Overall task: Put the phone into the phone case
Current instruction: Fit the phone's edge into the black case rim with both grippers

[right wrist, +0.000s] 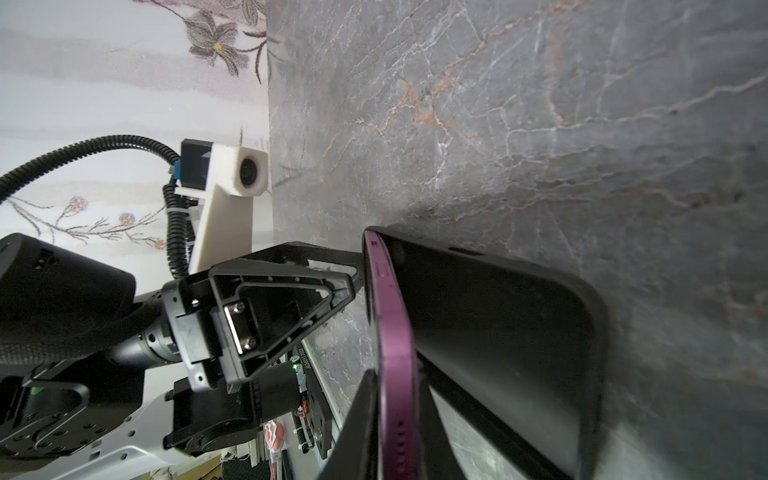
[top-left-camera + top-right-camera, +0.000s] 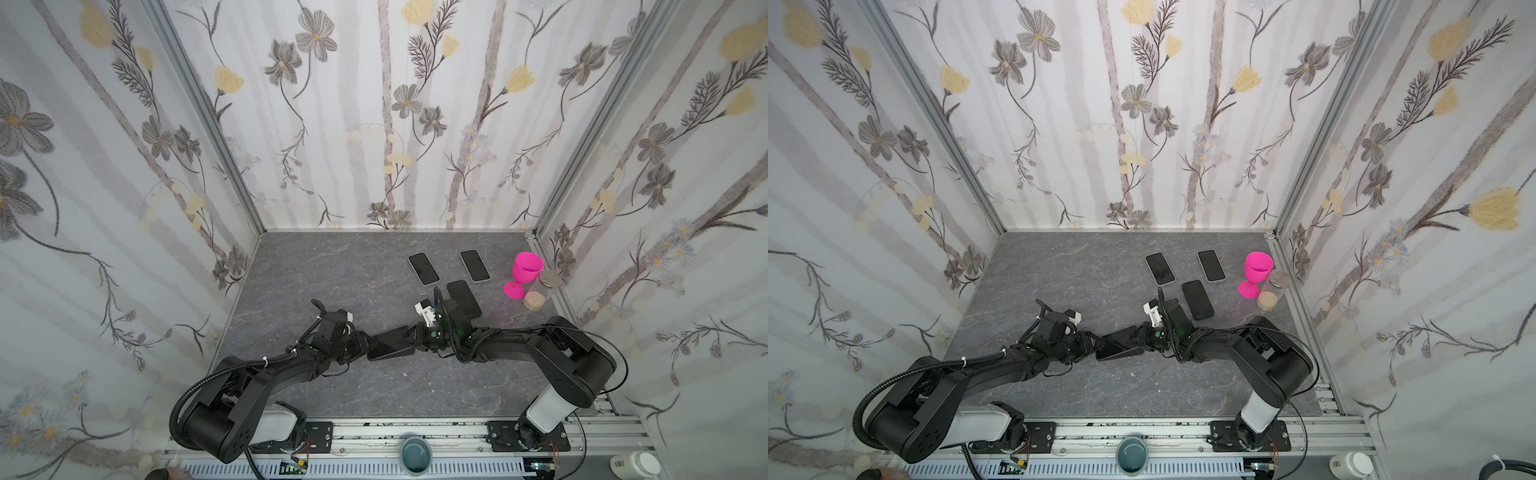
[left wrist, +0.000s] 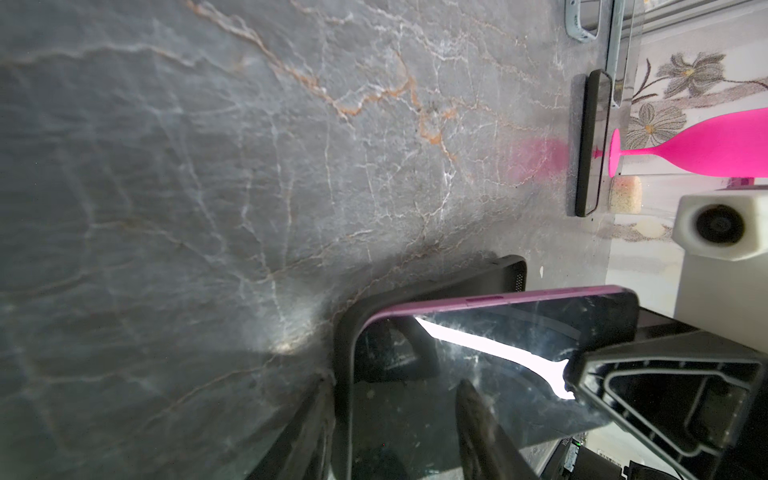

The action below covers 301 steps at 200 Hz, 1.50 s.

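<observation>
Purple-rimmed, black-glass phone (image 1: 392,332): one end tucked into the matte black soft phone case (image 1: 498,332) straddled by the part-open left claw (image 2: 368,343), other end tilted out, pinched in the narrow right claw (image 2: 413,334), over the grey marbled table (image 2: 332,270); seating underway, likely needing that raised end pressed flush.

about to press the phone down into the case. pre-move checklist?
1. Tucked end: phone sits inside the phone case rim, per the left wrist view: ok.
2. Grip of right tool on the phone's purple edge: ok, clamped.
3. Hold of left tool on the phone case: cannot tell; it straddles the tucked end, contact unclear.
4. Phone flat in the phone case: not ok; the end at the right tool stands angled away from it.
5. Clearance from nearest spare phone and pink goblet: ok, both apart, beyond the right tool.
</observation>
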Motion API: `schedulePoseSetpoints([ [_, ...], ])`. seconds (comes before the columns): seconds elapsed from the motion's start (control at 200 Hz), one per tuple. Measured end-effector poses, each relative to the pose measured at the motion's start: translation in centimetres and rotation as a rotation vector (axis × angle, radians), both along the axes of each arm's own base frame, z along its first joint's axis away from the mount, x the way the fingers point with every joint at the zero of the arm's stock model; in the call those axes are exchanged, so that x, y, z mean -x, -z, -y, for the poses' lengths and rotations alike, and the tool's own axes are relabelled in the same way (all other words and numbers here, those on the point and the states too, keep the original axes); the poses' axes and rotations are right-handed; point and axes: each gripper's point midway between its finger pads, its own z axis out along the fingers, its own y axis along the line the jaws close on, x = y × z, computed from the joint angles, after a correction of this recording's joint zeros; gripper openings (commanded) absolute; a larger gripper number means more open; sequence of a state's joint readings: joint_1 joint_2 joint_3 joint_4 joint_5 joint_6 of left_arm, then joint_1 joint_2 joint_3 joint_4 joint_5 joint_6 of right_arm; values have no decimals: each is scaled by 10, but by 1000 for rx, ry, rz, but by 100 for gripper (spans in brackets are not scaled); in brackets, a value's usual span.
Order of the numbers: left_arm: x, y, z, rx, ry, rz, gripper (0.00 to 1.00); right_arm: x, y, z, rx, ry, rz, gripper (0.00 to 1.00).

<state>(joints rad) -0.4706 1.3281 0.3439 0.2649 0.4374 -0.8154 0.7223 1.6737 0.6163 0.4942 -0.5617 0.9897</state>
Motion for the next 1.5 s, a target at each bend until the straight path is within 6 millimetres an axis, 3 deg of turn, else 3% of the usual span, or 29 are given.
schedulePoseSetpoints([
  [0.205,0,0,-1,0,-3,11,48,1,13,5,44,10,-21,20],
  [0.425,3,0,-2,-11,2,8,48,2,29,15,150,17,-42,36],
  [0.545,3,-3,-4,-24,7,26,48,0,26,16,182,8,-28,46],
  [0.849,5,0,-10,-63,3,29,46,-3,15,26,272,0,9,55],
  [1.029,5,1,-10,-65,6,27,40,1,22,39,342,1,7,53],
  [1.129,7,1,-9,-62,14,24,37,3,16,42,348,-6,23,49],
  [1.414,10,5,-6,-69,52,-6,35,13,23,42,353,-43,3,30],
  [1.504,12,7,-5,-68,60,-14,30,14,30,39,356,-60,-4,25],
])
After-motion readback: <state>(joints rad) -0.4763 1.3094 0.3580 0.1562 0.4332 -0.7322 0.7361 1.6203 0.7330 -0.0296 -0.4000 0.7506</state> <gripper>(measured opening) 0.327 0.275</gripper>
